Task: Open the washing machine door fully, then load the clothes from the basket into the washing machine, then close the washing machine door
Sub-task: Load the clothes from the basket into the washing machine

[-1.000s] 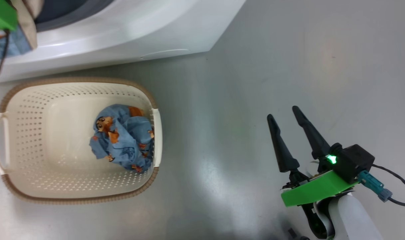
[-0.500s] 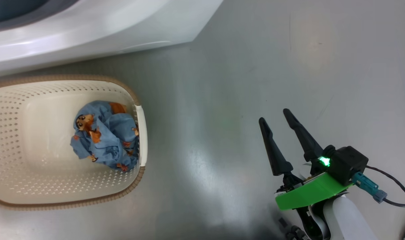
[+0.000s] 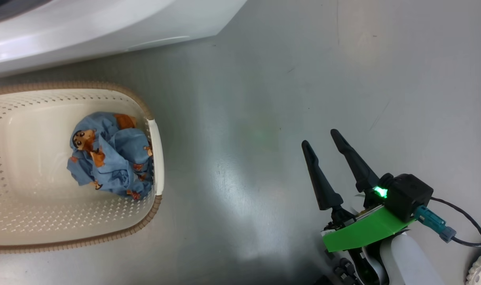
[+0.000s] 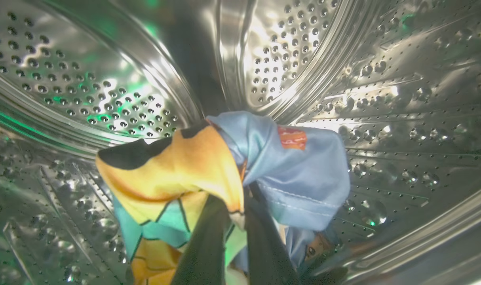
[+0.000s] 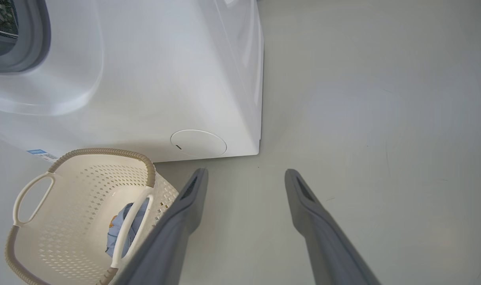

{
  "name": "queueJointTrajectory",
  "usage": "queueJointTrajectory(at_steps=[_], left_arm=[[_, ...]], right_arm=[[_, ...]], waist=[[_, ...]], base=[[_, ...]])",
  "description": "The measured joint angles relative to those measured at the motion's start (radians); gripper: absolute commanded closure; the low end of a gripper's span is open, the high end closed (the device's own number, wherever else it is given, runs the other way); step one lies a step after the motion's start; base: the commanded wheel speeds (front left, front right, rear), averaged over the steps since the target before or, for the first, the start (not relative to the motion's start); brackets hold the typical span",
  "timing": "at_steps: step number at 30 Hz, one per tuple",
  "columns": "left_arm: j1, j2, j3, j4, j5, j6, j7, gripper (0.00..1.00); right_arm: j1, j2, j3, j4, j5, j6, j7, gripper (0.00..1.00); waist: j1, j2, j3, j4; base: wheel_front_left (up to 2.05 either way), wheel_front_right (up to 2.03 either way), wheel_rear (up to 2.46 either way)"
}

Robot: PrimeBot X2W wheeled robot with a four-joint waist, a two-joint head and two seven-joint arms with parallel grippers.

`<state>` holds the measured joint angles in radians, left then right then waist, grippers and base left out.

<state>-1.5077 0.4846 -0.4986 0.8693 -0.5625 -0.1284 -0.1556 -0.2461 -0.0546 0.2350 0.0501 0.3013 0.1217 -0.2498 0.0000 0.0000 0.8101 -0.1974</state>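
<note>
Grey floor (image 3: 264, 118) before washing machine (image 3: 105, 27). Our left gripper (image 4: 236, 223) inside drum (image 4: 402, 99), clamped on bear-print garment (image 4: 288, 170). Other garment (image 3: 109, 158) against basket (image 3: 156, 158) right wall, left of our right gripper (image 3: 320, 138), spread, empty; we judge right arm nearer

White washing machine (image 3: 105, 27) with a grey door gasket (image 5: 38, 39). Its drum (image 4: 105, 79) is shiny steel, dotted with holes, tinged green. The garment (image 4: 299, 178) there is light blue with an orange patch and a yellow, black and teal print. The cream basket (image 3: 10, 221) has dotted perforations and a brown woven rim (image 3: 78, 85); its clothes (image 3: 113, 166) are light blue with orange-brown cartoon figures. Grey floor (image 3: 264, 99). The right tool (image 3: 320, 138) is black with a green bracket (image 3: 363, 233).
</note>
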Motion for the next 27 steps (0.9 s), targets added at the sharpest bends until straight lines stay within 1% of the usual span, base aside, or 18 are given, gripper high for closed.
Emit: queueJointTrajectory(at_steps=[7,8,9,14,17,23,26,27], left_arm=[[-0.013,-0.004,-0.040,0.042,-0.065,-0.001,0.064,1.00],[-0.014,-0.004,-0.046,0.046,-0.071,-0.001,0.068,0.67],[-0.015,-0.004,-0.048,0.053,-0.073,-0.001,0.072,0.00],[-0.016,-0.014,-0.050,0.101,-0.095,-0.001,0.094,0.00],[-0.016,-0.035,-0.052,0.119,-0.095,0.001,0.094,0.00],[-0.014,-0.076,-0.057,0.134,-0.105,0.017,0.060,0.00],[-0.009,-0.091,-0.056,0.139,-0.106,0.019,0.050,0.00],[0.001,-0.102,-0.057,0.139,-0.119,0.019,0.031,0.00]], right_arm=[[0.000,0.000,0.008,0.008,0.002,0.000,0.000,0.00],[-0.001,0.000,0.008,0.008,0.002,0.000,0.000,0.00],[-0.001,0.000,0.008,0.008,0.002,0.000,0.000,0.00],[-0.001,0.000,0.006,0.011,0.003,0.000,0.000,0.00],[-0.001,0.000,0.004,0.012,0.003,0.000,0.000,0.00],[-0.004,-0.001,-0.024,0.016,0.000,0.000,0.000,0.00],[-0.005,0.000,-0.025,0.018,-0.001,0.000,0.000,0.00],[-0.006,0.000,-0.027,0.020,-0.006,0.000,0.000,0.00]], waist=[[0.0000,0.0000,0.000,0.003],[0.0001,0.0000,-0.001,0.003],[0.0000,0.0000,-0.002,0.002],[0.0000,0.0000,-0.013,0.004],[0.0000,0.0001,-0.022,0.009],[0.0000,0.0000,-0.042,0.030],[0.0000,0.0000,-0.051,0.040],[0.0000,0.0000,-0.061,0.050]], base=[[0.00,0.00,0.00],[0.00,0.00,0.00],[0.00,0.00,0.00],[0.00,0.00,0.00],[0.00,0.00,0.00],[0.00,0.00,0.00],[0.00,0.00,0.00],[0.00,0.00,0.00]])
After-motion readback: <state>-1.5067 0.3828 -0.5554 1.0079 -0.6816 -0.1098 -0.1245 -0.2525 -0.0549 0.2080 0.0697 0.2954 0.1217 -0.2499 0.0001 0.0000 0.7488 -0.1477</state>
